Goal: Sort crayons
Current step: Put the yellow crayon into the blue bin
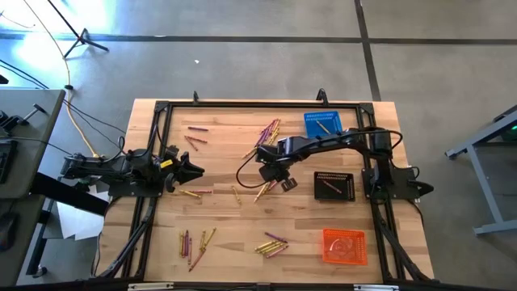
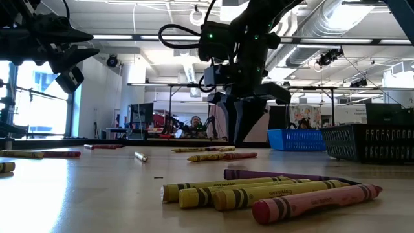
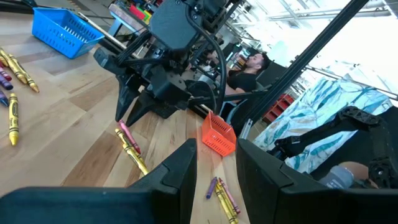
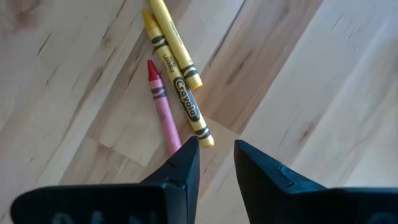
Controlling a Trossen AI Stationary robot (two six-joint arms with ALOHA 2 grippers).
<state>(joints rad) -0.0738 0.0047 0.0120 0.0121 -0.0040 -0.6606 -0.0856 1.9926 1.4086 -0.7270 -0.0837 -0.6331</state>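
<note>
Crayons are lying scattered over the pale wood-plank counter: thin paper-wrapped sticks in yellow, pink-red and purple, blunt at one end and tapered at the other. Taking the black basket as landmark, the right gripper is hovering just to its left, pointing down at three crayons. Its fingers are standing slightly apart with nothing between them; two yellow crayons and a pink one are lying side by side just beyond the tips. The basket is a dark plastic mesh rectangle. A blue basket sits behind it, an orange basket in front. Far to its left, the left gripper is waiting, fingers spread, empty.
</note>
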